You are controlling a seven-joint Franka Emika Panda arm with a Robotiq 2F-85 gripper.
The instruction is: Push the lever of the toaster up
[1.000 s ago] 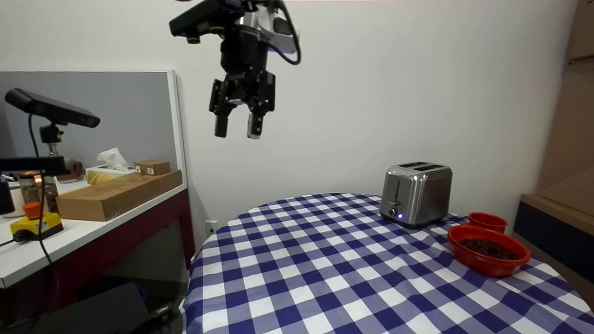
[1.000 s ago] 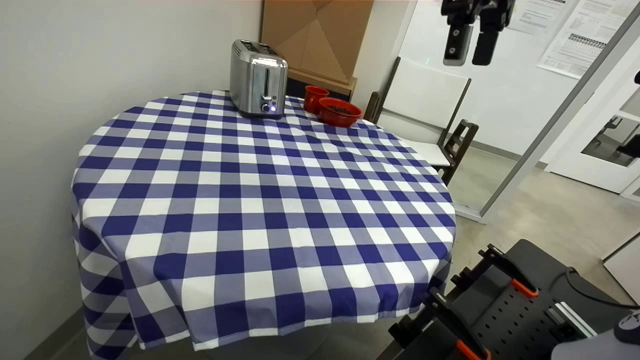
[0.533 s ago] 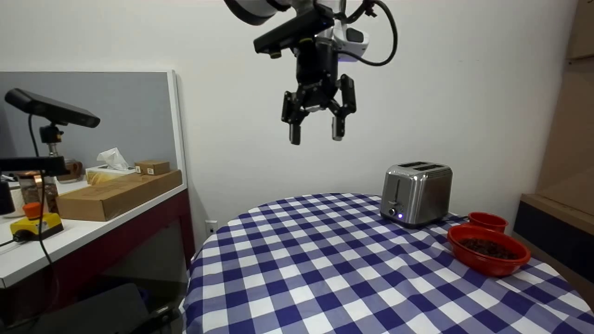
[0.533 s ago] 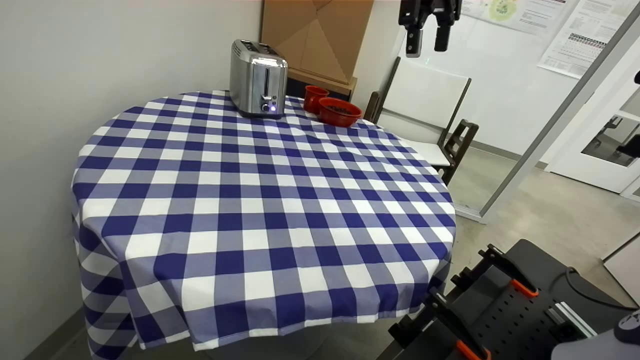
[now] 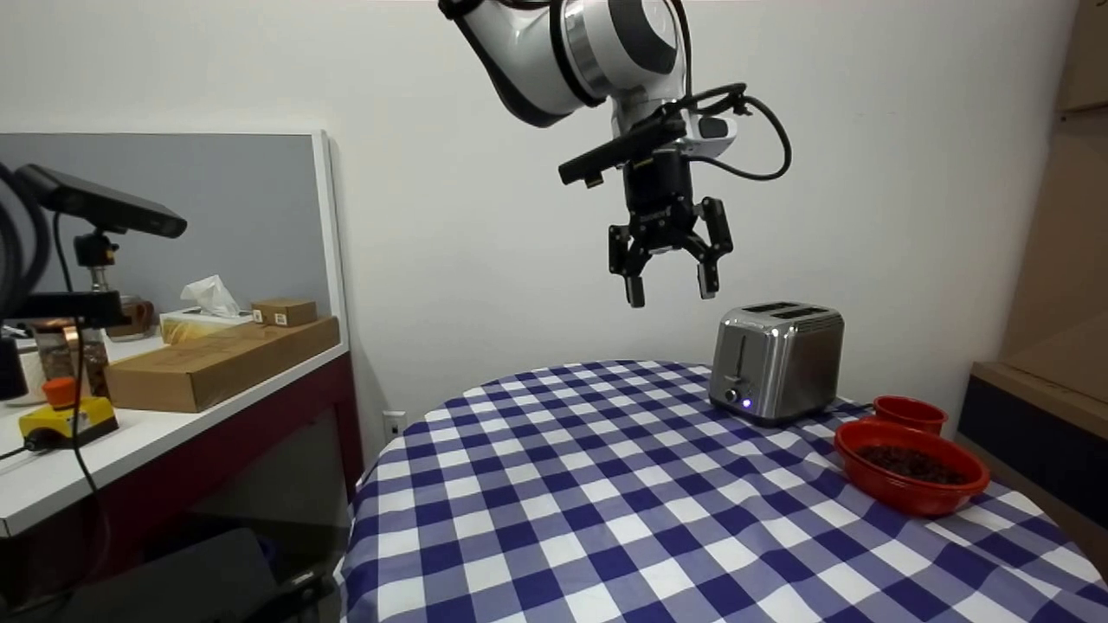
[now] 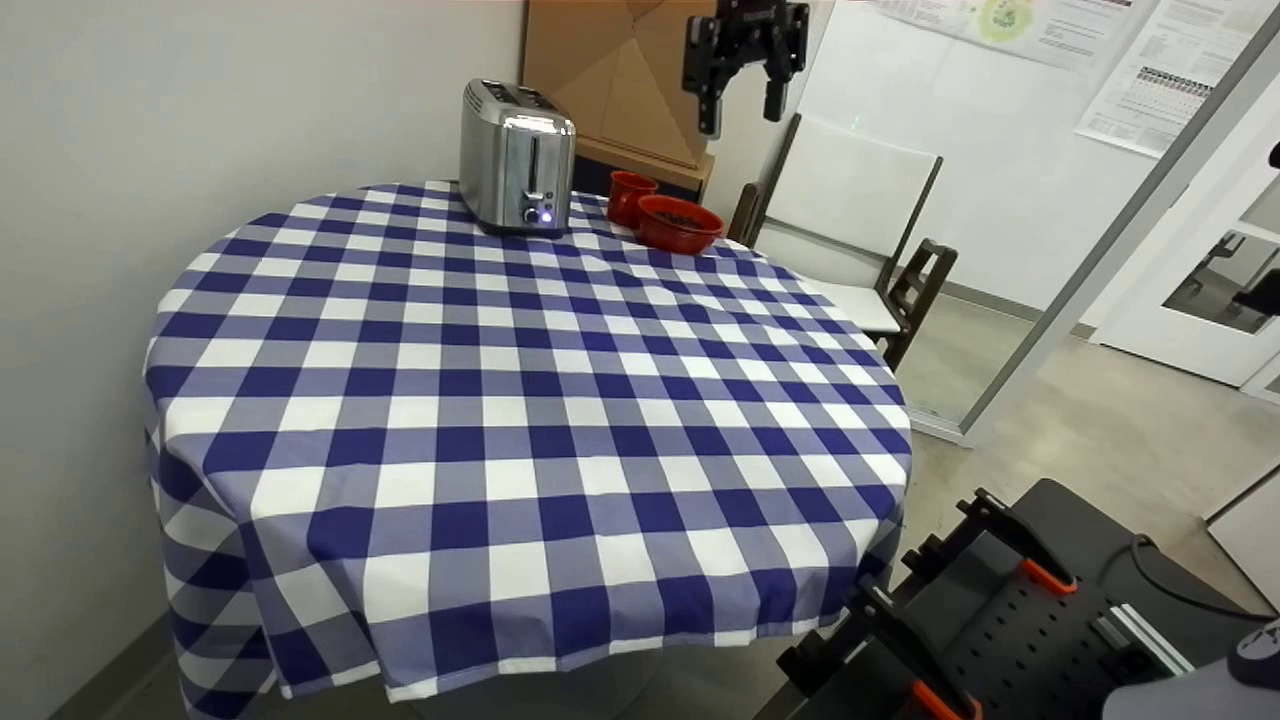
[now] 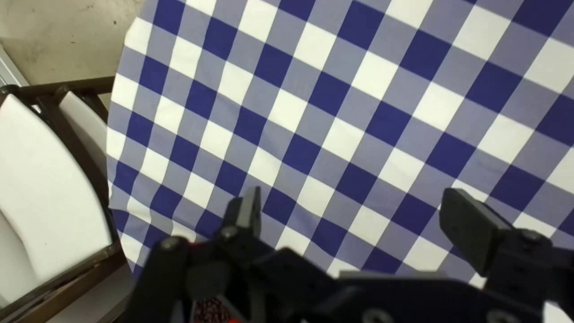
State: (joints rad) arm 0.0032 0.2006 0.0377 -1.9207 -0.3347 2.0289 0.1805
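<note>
The silver two-slot toaster [image 5: 779, 368] stands at the far side of the checked table [image 5: 537, 510]; it also shows in an exterior view [image 6: 495, 165]. Its lever [image 6: 535, 197] sits low in the front slot, above a knob and a lit purple light. My gripper [image 5: 673, 294] is open and empty, pointing down in the air; it hangs left of the toaster and slightly above its top in that view. In an exterior view the gripper [image 6: 742, 124] appears right of the toaster. In the wrist view the gripper [image 7: 352, 195] has its fingers wide apart over the cloth; the toaster is out of that view.
A red bowl [image 5: 896, 497] of dark bits and a red cup [image 6: 625, 198] stand beside the toaster. A chair [image 6: 850, 210] is behind the table edge. A wall is close behind the toaster. A side desk [image 5: 234, 389] holds boxes and a camera stand.
The gripper has moved across the table towards the toaster: rightward in one exterior view and leftward in the other, lately also lower. It stays open. The toaster and lever have not visibly changed.
</note>
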